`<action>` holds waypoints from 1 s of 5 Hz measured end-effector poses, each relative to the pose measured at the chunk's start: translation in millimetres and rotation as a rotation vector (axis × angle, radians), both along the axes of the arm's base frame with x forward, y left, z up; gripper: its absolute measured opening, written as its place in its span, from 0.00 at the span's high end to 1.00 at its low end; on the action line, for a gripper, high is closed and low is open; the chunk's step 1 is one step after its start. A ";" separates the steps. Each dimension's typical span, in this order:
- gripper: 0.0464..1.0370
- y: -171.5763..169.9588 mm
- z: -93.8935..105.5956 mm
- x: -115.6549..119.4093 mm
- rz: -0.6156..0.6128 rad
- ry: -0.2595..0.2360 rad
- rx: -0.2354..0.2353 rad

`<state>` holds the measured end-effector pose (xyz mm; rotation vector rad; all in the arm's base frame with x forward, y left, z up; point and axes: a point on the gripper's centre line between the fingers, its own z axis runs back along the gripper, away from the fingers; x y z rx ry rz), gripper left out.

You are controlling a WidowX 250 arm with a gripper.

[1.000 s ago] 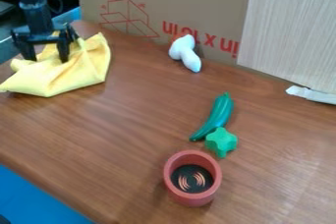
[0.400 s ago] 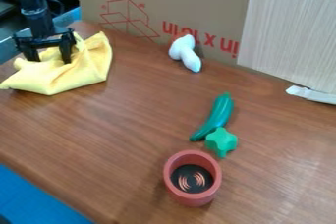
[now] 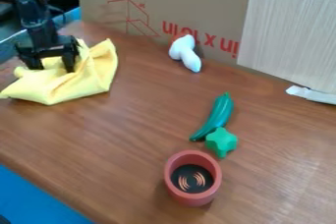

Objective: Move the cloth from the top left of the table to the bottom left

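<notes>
While it's still at approx 10 o'clock on the table, the yellow cloth has slid slightly twd 5 o'clock, as has the gripper, open, 2 fingers apart at the cloth; red cup unmoved.

I record a crumpled fabric cloth, plain yellow; a flat wooden tabletop, brown-grained; a round red cup, orange arcs on black inside.

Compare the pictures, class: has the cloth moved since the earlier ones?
Yes. The cloth has shifted slightly down the view and to the right, closer to the red pot.
</notes>
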<state>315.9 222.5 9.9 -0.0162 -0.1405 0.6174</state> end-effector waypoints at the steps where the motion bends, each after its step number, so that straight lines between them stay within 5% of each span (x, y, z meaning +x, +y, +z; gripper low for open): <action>1: 0.04 -18.6 -1.0 -3.8 -0.018 0.004 -0.006; 5: 0.04 -109.2 -1.5 -10.3 -0.050 -0.002 -0.021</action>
